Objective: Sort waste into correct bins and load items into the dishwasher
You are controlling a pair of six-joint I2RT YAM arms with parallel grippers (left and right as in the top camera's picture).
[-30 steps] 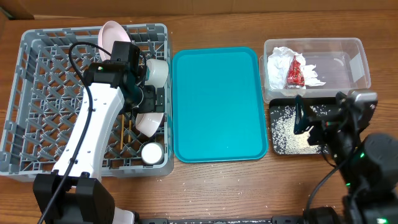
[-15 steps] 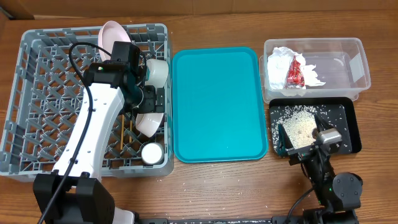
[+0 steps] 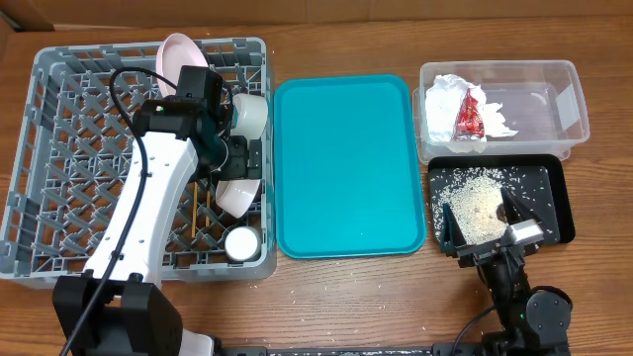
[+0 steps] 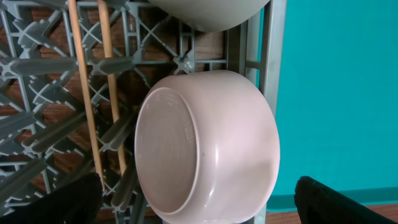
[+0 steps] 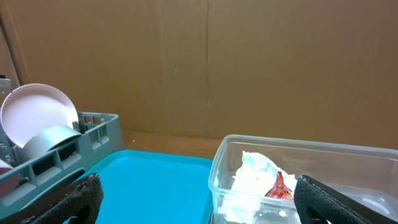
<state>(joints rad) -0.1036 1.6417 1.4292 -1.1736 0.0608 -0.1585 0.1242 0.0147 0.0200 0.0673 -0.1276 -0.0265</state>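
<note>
Your left fingers point(image 4: 62, 205) stand wide open and grip nothing. They straddle a whitish bowl point(image 4: 205, 146) that lies on its side in the dish rack point(image 3: 59, 119), one finger off each side and neither visibly touching it. That bowl sits tight against the rack's right wall, and the teal tray point(image 3: 346, 168) begins just beyond the wall, so you have little room on that side. The chopsticks point(image 4: 84, 93) lie on the lattice just beside the bowl, and the second bowl point(image 4: 208, 12) is above it. The plate point(image 3: 176, 54) leans at the rack's back edge and the cup point(image 3: 240, 243) sits in its front right corner.

Your right fingers point(image 3: 447, 225) are also spread and hold nothing, high over the near edge of the black tray point(image 3: 554, 198) with its rice grains point(image 3: 475, 198). The napkin point(image 3: 440, 104) and red wrapper point(image 3: 469, 117) lie in the clear tub point(image 3: 579, 109), well apart from those fingers.

The bowl's base has a small stamped mark and the wrapper has print, both too small to read.
</note>
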